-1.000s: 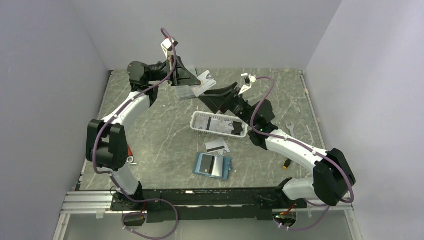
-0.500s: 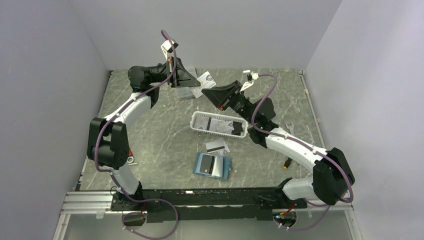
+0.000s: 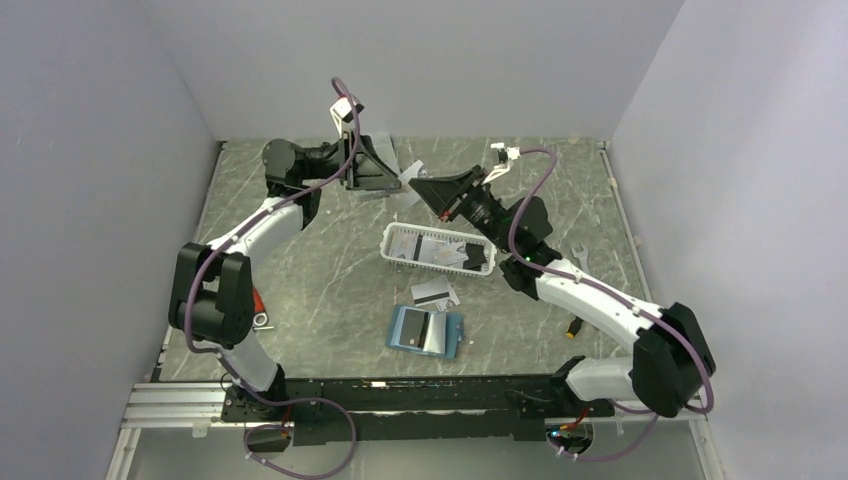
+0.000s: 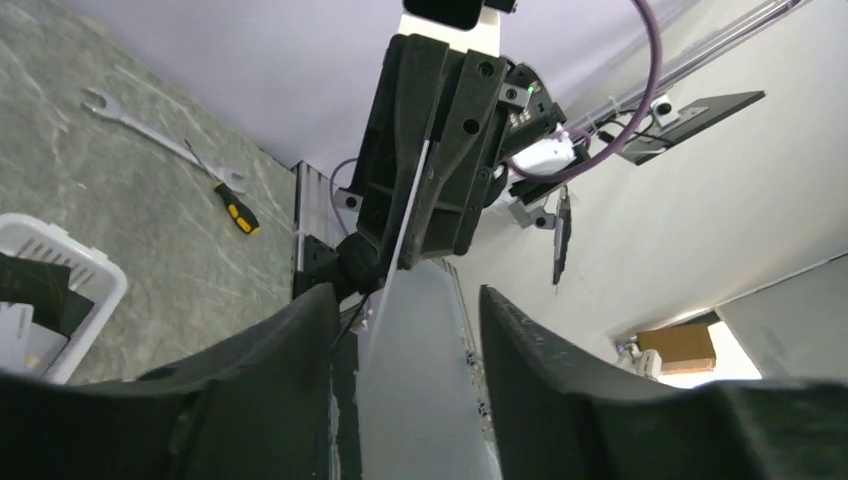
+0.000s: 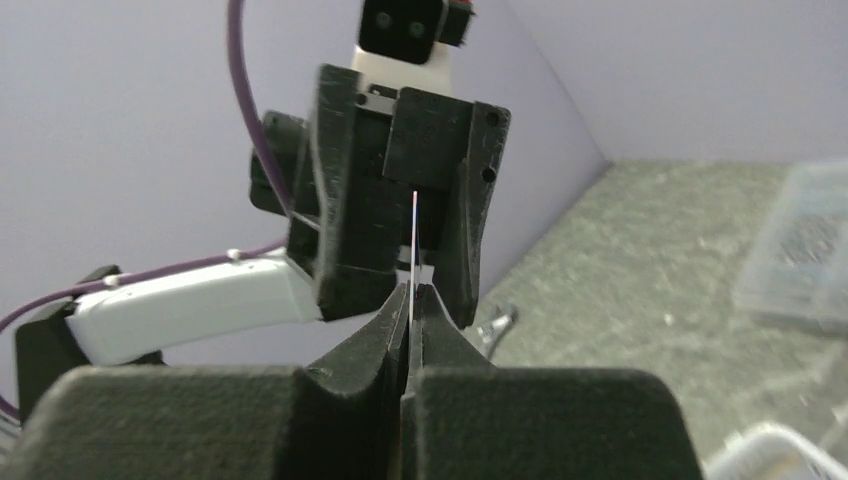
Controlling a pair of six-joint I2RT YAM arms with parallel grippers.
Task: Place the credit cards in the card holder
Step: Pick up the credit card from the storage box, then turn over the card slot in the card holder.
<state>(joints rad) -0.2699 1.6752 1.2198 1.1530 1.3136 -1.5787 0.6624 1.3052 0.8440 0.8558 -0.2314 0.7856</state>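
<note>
Grey marble table (image 3: 300, 260), and the pale card (image 3: 407, 180) is up in the air near its far edge. Your right gripper (image 5: 411, 293) has its jaws pinched tight on one edge of it. From the right wrist view you see it dead edge-on, a thin line running up from the fingertips. Your left gripper (image 4: 407, 300) faces it nose to nose with jaws parted, one finger either side of the card. Can't tell if either pad touches it. The back wall isn't far behind both.

The card holder (image 3: 425, 332) lies open and flat by the near edge, about the middle, lighter blue inside facing up. Two more cards (image 3: 433, 293) sit just on its far side, one with a black stripe. The white basket (image 3: 400, 232) lies between those and the grippers.

Widest bare marble is left of the basket and holder. On the right, a wrench (image 3: 580, 256) and a small screwdriver (image 3: 572, 326) lie by your right arm.
</note>
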